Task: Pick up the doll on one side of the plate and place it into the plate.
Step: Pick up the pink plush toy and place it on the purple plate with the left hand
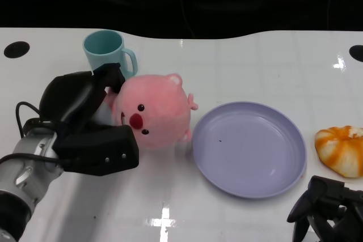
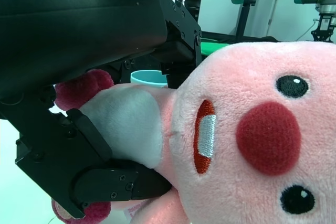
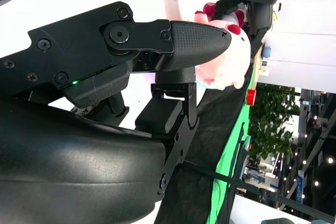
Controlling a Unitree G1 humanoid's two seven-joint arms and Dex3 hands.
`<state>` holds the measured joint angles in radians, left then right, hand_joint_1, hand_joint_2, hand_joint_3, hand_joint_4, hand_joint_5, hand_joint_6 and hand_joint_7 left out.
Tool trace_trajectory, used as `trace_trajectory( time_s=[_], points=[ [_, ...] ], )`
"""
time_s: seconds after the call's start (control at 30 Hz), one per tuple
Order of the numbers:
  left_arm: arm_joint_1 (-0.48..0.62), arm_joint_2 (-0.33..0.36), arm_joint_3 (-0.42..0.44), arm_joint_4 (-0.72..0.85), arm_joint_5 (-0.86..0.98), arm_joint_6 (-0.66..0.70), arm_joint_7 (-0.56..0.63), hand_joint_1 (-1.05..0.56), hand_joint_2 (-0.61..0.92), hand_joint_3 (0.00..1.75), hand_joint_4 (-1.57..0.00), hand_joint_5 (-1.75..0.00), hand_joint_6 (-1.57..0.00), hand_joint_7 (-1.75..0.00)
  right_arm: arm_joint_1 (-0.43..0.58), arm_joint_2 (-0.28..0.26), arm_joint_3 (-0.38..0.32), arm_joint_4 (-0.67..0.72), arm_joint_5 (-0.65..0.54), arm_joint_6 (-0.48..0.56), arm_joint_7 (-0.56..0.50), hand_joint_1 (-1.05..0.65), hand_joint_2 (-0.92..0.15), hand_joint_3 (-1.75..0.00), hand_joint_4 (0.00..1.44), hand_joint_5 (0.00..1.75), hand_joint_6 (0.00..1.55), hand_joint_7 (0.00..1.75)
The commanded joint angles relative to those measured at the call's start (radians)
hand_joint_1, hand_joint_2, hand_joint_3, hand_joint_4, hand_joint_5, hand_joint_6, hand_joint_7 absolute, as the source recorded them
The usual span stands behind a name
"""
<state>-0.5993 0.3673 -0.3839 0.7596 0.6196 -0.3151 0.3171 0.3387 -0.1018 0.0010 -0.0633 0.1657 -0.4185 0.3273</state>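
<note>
Mug (image 1: 108, 51) behind doll (image 1: 156, 111), bun (image 1: 342, 149) beside plate (image 1: 249, 148)

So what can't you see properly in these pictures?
- The doll: its side by the left hand is hidden in the head view; the left wrist view cuts off part of its head.
- The cup: its lower part sits behind the hand and doll in the head view.
- The right hand: cut off by the head view's lower corner.
- The orange toy: cut off by the right edge.

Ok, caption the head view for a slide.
Left hand grips the round pink plush doll beside the empty lavender plate, teal mug behind.
</note>
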Motion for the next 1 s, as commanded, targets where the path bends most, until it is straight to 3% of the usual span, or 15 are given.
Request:
trace_trajectory(
  time_s=[0.03, 0.33, 0.67, 1.0],
  points=[
    [-0.003, -0.008, 0.016, -0.054, -0.014, 0.016, -0.039, -0.14, 0.46, 1.21, -0.91, -1.75, -0.73, -1.75, -0.004, -0.006, -0.008, 0.005, 0.002, -0.012, -0.002, -0.76, -0.9, -0.47, 0.85, 1.54, 0.83, 1.21],
    [-0.064, -0.088, 0.013, -0.073, -0.014, 0.05, -0.105, -0.15, 0.45, 1.26, -0.93, -1.75, -0.75, -1.75, -0.004, 0.007, 0.011, -0.001, -0.022, -0.006, -0.017, -0.77, -0.91, -0.46, 0.86, 1.54, 0.82, 1.23],
    [-0.15, -0.172, -0.011, 0.028, 0.0, 0.032, -0.11, -0.17, 0.44, 1.3, -0.94, -1.75, -0.77, -1.75, -0.026, 0.013, 0.014, 0.022, -0.015, -0.015, -0.015, -0.77, -0.91, -0.45, 0.86, 1.54, 0.83, 1.23],
    [-0.206, -0.265, -0.045, 0.088, 0.0, 0.052, -0.11, -0.19, 0.44, 1.23, -0.96, -1.75, -0.75, -1.75, -0.032, 0.016, 0.014, 0.03, -0.018, -0.014, -0.019, -0.77, -0.9, -0.47, 0.87, 1.53, 0.83, 1.23]
  ],
)
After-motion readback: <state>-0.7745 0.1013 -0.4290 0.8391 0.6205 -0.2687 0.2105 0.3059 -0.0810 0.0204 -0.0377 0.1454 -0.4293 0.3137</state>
